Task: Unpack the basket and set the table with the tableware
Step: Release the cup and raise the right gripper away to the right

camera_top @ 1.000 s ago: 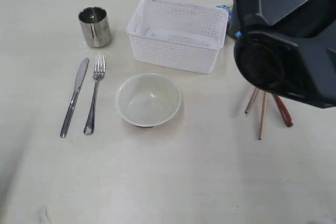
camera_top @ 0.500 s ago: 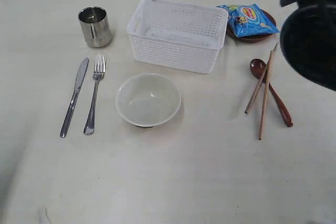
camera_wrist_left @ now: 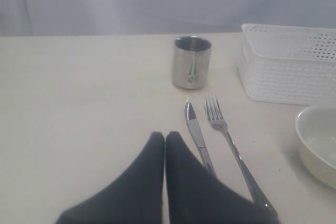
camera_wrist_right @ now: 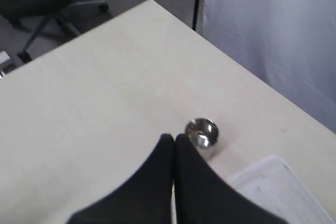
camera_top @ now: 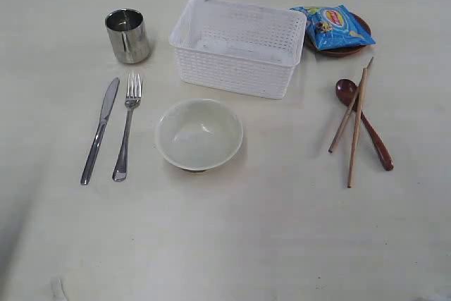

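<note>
Change: right arm's dark bulk gone from upper right of the exterior view.
Left gripper (camera_wrist_left: 165,137): black tapered jaws pressed together, holding nothing.
Right gripper (camera_wrist_right: 174,139): likewise closed, empty.
Basket (camera_top: 232,75): white lattice plastic, upper centre of cream table (camera_top: 282,237).
Cup (camera_top: 127,35), knife (camera_top: 100,130), fork (camera_top: 127,128): polished steel, left.
Bowl (camera_top: 199,134): off-white, round, centre.
Spoon (camera_top: 377,149), chopsticks (camera_top: 357,132): dark red and tan respectively, wooden; crossing, right.
Plate (camera_top: 345,51): brown, under glossy blue packet (camera_top: 332,26), upper right.
</note>
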`<action>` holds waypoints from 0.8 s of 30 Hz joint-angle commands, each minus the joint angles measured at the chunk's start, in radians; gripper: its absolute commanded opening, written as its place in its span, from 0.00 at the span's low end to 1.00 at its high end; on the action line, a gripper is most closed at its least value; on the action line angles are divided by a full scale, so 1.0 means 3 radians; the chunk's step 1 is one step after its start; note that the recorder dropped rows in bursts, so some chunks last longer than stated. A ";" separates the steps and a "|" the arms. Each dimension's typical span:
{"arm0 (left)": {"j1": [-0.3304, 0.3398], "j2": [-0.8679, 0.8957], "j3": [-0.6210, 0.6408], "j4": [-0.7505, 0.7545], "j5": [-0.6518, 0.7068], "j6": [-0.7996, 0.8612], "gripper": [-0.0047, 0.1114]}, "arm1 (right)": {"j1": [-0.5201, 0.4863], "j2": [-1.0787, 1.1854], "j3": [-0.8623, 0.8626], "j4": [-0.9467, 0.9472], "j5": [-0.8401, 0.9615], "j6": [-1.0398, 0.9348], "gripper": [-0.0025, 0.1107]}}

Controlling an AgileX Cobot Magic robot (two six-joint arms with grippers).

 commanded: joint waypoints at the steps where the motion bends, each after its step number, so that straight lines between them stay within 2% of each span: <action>1: -0.0025 -0.0011 0.0011 -0.0001 -0.0006 -0.0004 0.04 | -0.0010 -0.0501 0.0834 -0.0237 -0.0273 0.0054 0.02; 6: -0.0025 -0.0011 0.0011 -0.0001 -0.0006 -0.0004 0.04 | -0.0010 -0.1125 0.2054 -0.0343 -0.1270 -0.0026 0.02; 9: -0.0025 -0.0011 0.0011 -0.0001 -0.0006 -0.0004 0.04 | -0.0010 -0.1392 0.2715 -0.0895 -0.1750 0.0156 0.02; 11: -0.0025 -0.0011 0.0011 -0.0001 -0.0006 -0.0004 0.04 | -0.0010 -0.1489 0.3028 -0.1391 -0.1831 0.0696 0.02; 14: -0.0025 -0.0011 0.0011 -0.0001 -0.0006 -0.0004 0.04 | -0.0034 -0.1479 0.3308 -0.2179 -0.1637 0.1399 0.02; 16: -0.0025 -0.0011 0.0011 -0.0001 -0.0006 -0.0004 0.04 | -0.0140 -0.1404 0.3415 -0.2410 -0.1577 0.1707 0.02; 20: -0.0025 -0.0011 0.0011 -0.0001 -0.0006 -0.0009 0.04 | -0.0467 -0.1233 0.3445 -0.2177 -0.1615 0.1750 0.02; 24: -0.0025 -0.0011 0.0011 -0.0001 -0.0006 -0.0009 0.04 | -0.0778 -0.1054 0.3445 -0.1828 -0.1744 0.1423 0.02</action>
